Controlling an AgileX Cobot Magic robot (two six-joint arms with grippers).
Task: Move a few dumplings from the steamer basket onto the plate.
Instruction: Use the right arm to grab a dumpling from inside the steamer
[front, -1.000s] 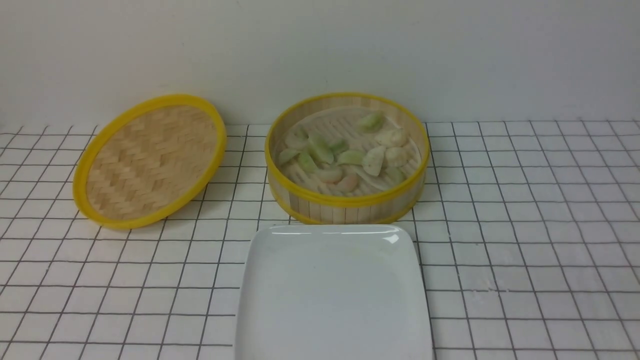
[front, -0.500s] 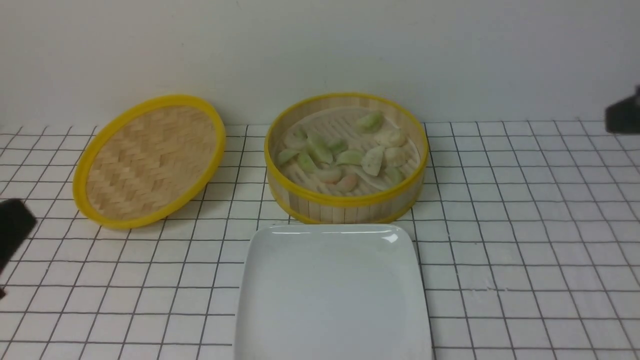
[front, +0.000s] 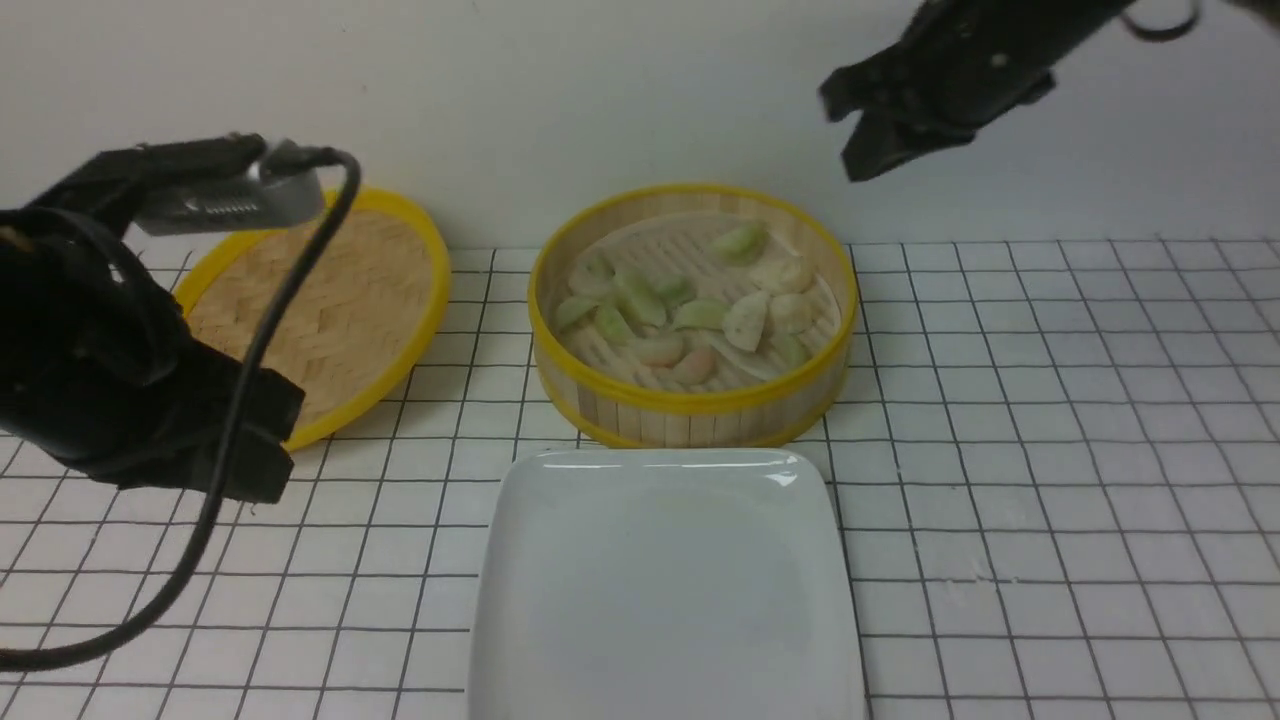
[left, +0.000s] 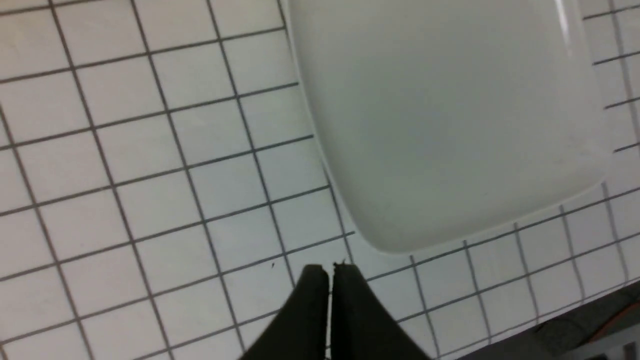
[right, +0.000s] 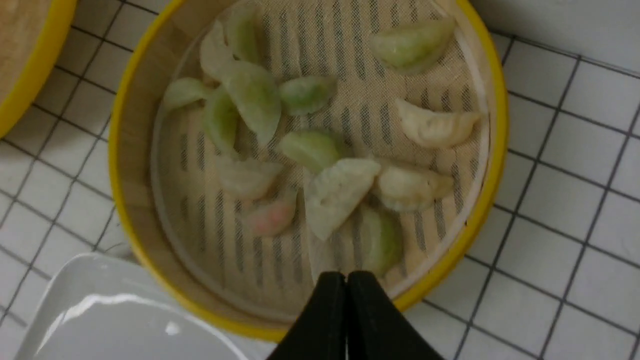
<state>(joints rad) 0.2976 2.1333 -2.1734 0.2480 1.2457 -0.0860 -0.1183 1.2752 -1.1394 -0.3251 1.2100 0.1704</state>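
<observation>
The steamer basket (front: 690, 405) stands at mid table and holds several dumplings (front: 745, 320), pale green, cream and pinkish. The white plate (front: 660, 580) lies bare just in front of it. My right gripper (front: 845, 140) is shut and empty, high above and to the right of the basket. In the right wrist view its tips (right: 346, 276) hang over the basket's rim (right: 492, 150), above the dumplings (right: 337, 192). My left gripper (front: 262, 470) is shut and empty, left of the plate. In the left wrist view it (left: 330, 270) hovers over tiles beside the plate (left: 450, 125).
The flat woven lid (front: 340, 290) with a yellow rim lies tilted to the left of the basket, partly behind my left arm. A cable (front: 250, 380) loops down from the left wrist. The table is white tile with dark grid lines; a pale wall stands behind.
Both arms have come into view. The left arm swept in from the left edge over the lid. The right arm came in from the right, up high near the basket. Objects have not moved.
</observation>
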